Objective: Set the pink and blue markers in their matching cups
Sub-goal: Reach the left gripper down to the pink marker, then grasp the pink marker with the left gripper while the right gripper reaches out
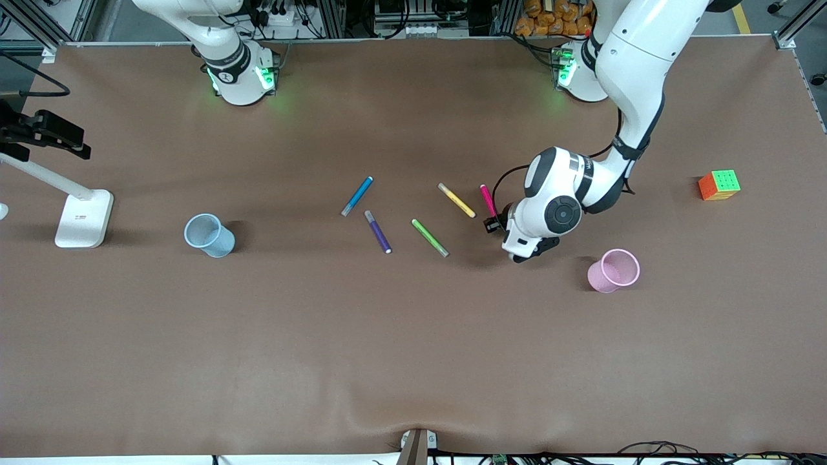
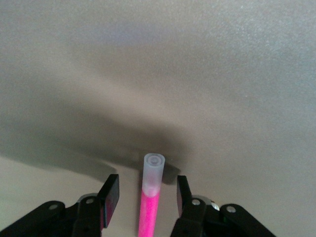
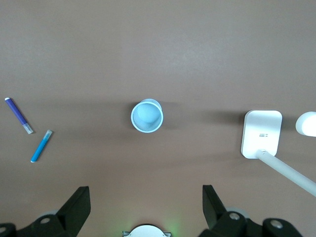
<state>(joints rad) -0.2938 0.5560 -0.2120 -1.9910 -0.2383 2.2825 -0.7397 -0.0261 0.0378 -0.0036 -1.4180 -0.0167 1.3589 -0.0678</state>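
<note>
The pink marker lies on the brown table, beside the yellow pen. My left gripper is down at the marker's end nearer the front camera. In the left wrist view that gripper straddles the pink marker, open, with a gap showing on each side. The pink cup stands upright toward the left arm's end. The blue marker lies mid-table, and the blue cup stands toward the right arm's end. My right gripper hangs open and empty high over the blue cup, with the blue marker also in its view.
A purple pen, a green pen and a yellow pen lie between the two markers. A colour cube sits toward the left arm's end. A white lamp base stands near the blue cup.
</note>
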